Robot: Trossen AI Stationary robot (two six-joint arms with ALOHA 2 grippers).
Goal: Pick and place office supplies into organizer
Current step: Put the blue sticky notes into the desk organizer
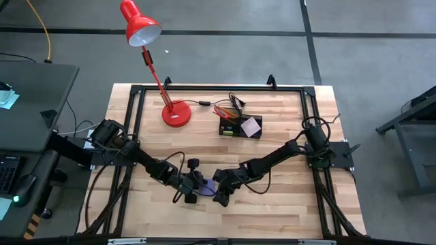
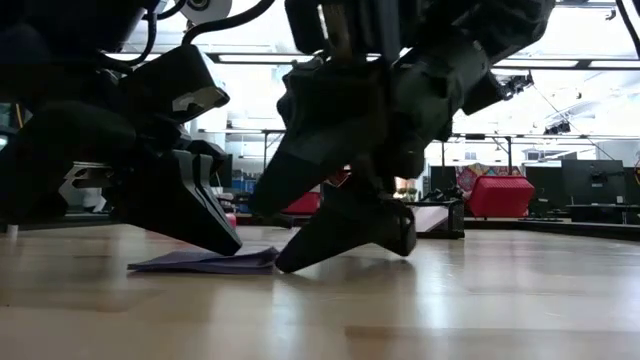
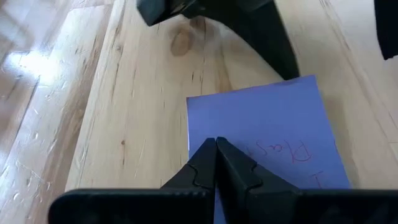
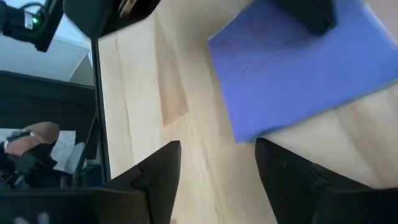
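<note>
A wooden counter [image 1: 286, 197] is seen from above, with two dark robot arms meeting over a blue-purple pad [image 1: 206, 190] near the front edge. The organizer [image 1: 240, 126], a small black tray, is placed well behind the pad, beside the round base of a red lamp [image 1: 176, 113]. Pens and pencils [image 1: 228, 111] and a pink pad [image 1: 251, 126] are already held in the organizer.

The step in hand is judged to be the pick-up of the blue-purple pad. The left gripper [image 3: 216, 163] is pressed down on the pad's near edge, its jaws fully closed, tip to tip, with nothing gripped between them; the pad appears to be pinned flat rather than grasped. The right gripper [image 4: 217, 168] is lowered at the pad's opposite edge, its jaws about half open beside the pad, which lies flat on the counter. Nothing is yet clamped.

For the next move, the right jaws would need to be slid over the edge and closed on it. The pad would then need to be released by the left gripper and carried back to the organizer.
</note>
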